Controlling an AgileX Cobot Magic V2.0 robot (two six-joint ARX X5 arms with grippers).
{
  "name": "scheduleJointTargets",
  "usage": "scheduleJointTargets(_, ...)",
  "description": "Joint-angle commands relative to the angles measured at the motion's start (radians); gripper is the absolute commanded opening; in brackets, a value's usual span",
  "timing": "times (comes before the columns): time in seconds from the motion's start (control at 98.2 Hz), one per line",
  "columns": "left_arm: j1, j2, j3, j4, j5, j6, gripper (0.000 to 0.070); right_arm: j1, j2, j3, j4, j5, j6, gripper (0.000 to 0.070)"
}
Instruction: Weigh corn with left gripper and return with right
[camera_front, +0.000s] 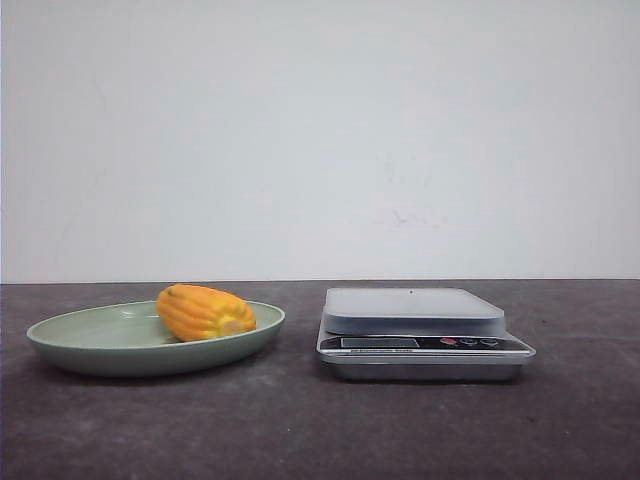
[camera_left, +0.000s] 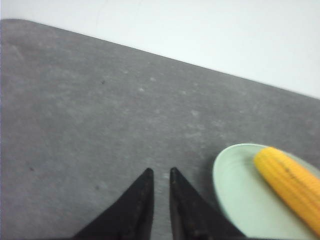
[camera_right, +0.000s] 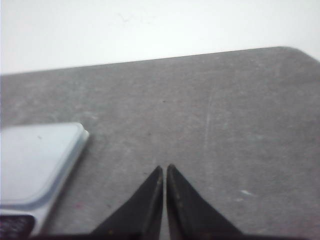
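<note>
The corn, a short orange-yellow cob, lies on the right part of a green plate at the table's left. It also shows in the left wrist view, on the plate. The silver kitchen scale stands to the right of the plate with nothing on its platform; its corner shows in the right wrist view. My left gripper hangs over bare table beside the plate, jaws a narrow gap apart and empty. My right gripper is shut and empty, over bare table beside the scale. Neither gripper shows in the front view.
The dark grey table ends at a white wall behind. The scale's display and buttons face the front.
</note>
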Motion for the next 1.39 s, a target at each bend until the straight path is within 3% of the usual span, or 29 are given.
scheduleJointTargets(0.0, 0.0, 0.016, 0.075, 0.015, 0.01, -0.079, 0.0015, 0.006, 0.021, 0.08, 0.017, -0.011, 0.088, 0.0001)
scheduleJointTargets(0.193, 0.0, 0.207, 0.349, 0.005, 0.015, -0.082, 0.0014, 0.023, 0.199, 0.36, -0.061, 0.011, 0.111, 0.0001)
scheduleJointTargets(0.356, 0.0, 0.457, 0.615, -0.082, 0.105, -0.005, 0.003, 0.029, 0.366, 0.562, -0.145, 0.002, 0.067, 0.0006)
scheduleJointTargets(0.387, 0.0, 0.502, 0.658, -0.104, 0.124, 0.0, 0.0089, 0.032, 0.388, 0.59, -0.155, -0.011, 0.054, 0.0028)
scheduleJointTargets(0.407, 0.0, 0.537, 0.693, -0.122, 0.138, 0.001, 0.0178, 0.034, 0.402, 0.608, -0.163, -0.014, 0.047, 0.0062)
scheduleJointTargets(0.479, -0.001, 0.618, 0.771, -0.171, 0.172, -0.001, 0.0444, 0.045, 0.442, 0.663, -0.195, -0.017, 0.026, 0.0273)
scheduleJointTargets(0.519, -0.003, 0.66, 0.812, -0.206, 0.191, 0.0, 0.0516, 0.052, 0.46, 0.687, -0.208, -0.018, 0.004, 0.0382)
scheduleJointTargets(0.56, -0.007, 0.695, 0.847, -0.239, 0.203, 0.0, 0.0509, 0.06, 0.473, 0.706, -0.216, -0.017, -0.01, 0.0425)
scheduleJointTargets(0.815, -0.144, 0.872, 0.937, -0.235, 0.23, -0.002, 0.0457, 0.085, 0.531, 0.777, -0.253, -0.069, -0.01, 0.0427)
scheduleJointTargets(0.876, -0.206, 0.922, 0.937, -0.211, 0.202, -0.01, 0.0458, 0.085, 0.549, 0.794, -0.283, -0.084, -0.011, 0.0442)
scheduleJointTargets(1.049, -0.363, 1.094, 0.937, -0.178, 0.071, -0.016, 0.046, 0.085, 0.583, 0.814, -0.351, -0.092, 0.0, 0.0595)
scheduleJointTargets(1.171, -0.429, 1.236, 0.937, -0.161, 0.002, -0.021, 0.0469, 0.085, 0.584, 0.814, -0.38, -0.093, 0.0, 0.0605)
scheduleJointTargets(1.385, -0.494, 1.461, 0.937, -0.107, -0.024, -0.073, 0.0475, 0.085, 0.582, 0.814, -0.399, -0.115, 0.0, 0.0605)
